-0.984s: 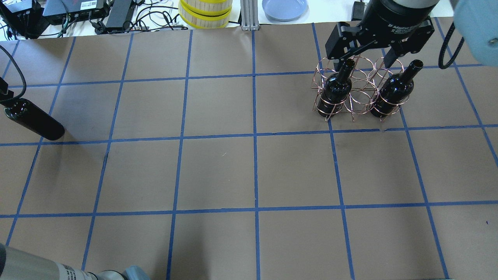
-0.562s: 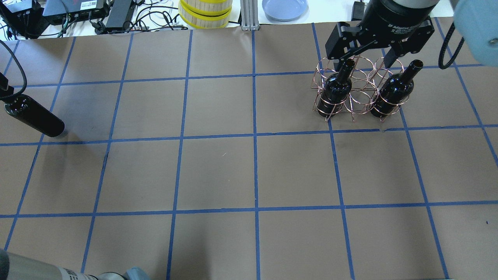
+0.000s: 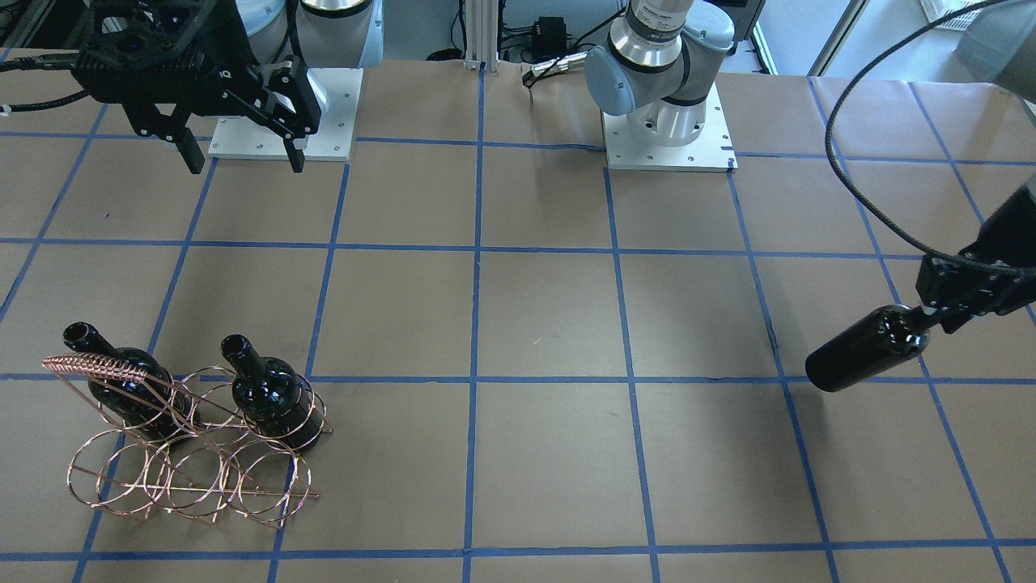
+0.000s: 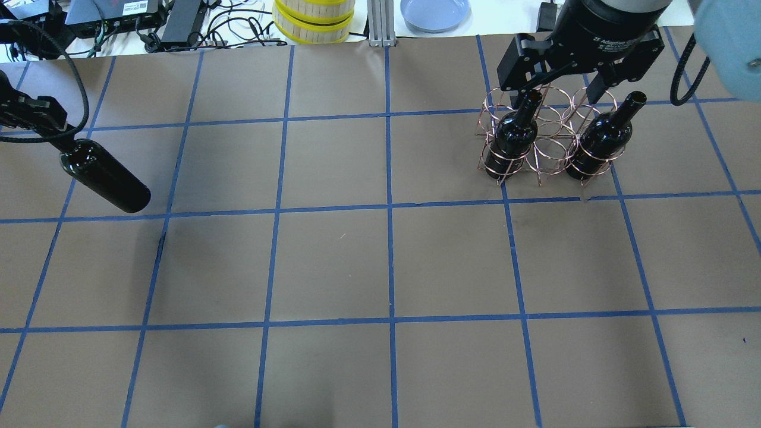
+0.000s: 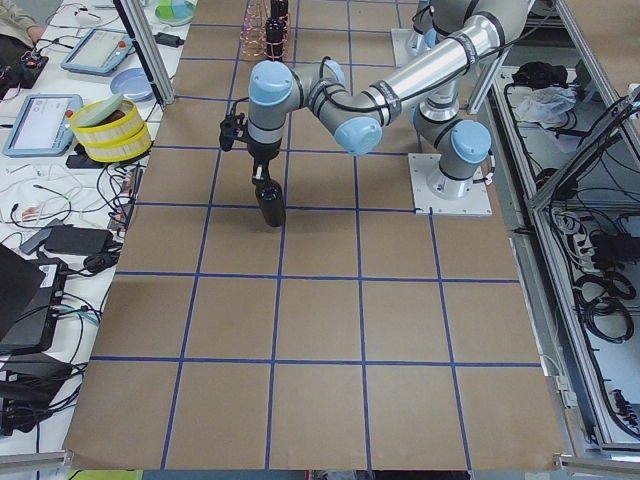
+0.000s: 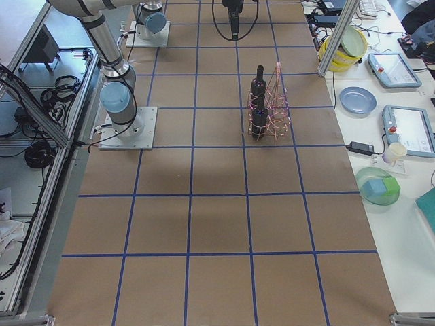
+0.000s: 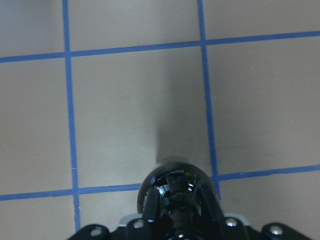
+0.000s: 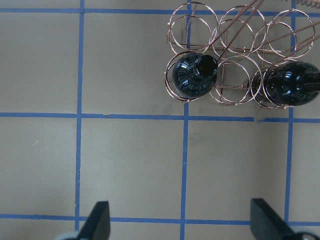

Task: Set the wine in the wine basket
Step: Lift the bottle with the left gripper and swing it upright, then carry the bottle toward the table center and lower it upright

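My left gripper (image 4: 52, 122) is shut on the neck of a near-black wine bottle (image 4: 106, 176) and holds it tilted above the table's left side. It also shows in the front view (image 3: 864, 350) and from above in the left wrist view (image 7: 176, 184). The copper wire wine basket (image 4: 550, 148) stands at the far right. Two like bottles (image 4: 510, 139) (image 4: 599, 142) stand in its end rings, and the ring between them is empty. My right gripper (image 4: 556, 86) hangs open and empty above the basket (image 8: 235, 37).
Yellow-rimmed round containers (image 4: 313, 21), a blue plate (image 4: 435, 13), a metal post (image 4: 380, 24) and cables with electronics (image 4: 119, 18) lie beyond the table's far edge. Both arm bases (image 3: 668, 121) stand on the robot's side.
My left gripper has carried the bottle to the right, further onto the table. The right gripper, the basket and its two bottles have not moved.
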`<action>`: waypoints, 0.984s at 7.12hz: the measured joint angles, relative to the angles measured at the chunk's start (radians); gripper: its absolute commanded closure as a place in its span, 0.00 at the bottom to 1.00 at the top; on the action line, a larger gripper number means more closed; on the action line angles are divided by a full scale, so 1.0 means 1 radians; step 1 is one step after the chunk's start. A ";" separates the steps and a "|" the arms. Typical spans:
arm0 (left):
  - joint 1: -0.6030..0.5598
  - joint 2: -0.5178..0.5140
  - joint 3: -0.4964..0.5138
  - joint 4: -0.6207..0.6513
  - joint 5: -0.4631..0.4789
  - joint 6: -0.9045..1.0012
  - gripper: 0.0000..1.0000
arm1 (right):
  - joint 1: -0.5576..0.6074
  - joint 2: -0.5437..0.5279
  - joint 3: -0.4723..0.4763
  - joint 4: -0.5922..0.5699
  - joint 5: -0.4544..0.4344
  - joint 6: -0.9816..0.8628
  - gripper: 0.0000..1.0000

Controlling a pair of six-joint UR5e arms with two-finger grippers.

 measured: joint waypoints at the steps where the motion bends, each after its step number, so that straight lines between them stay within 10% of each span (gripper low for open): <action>1: -0.062 0.048 -0.039 -0.007 0.000 -0.068 0.99 | 0.000 0.000 0.000 0.000 0.000 0.000 0.00; 7: -0.590 0.158 -0.144 -0.164 0.104 -0.551 1.00 | 0.000 0.000 0.000 0.000 -0.002 0.000 0.00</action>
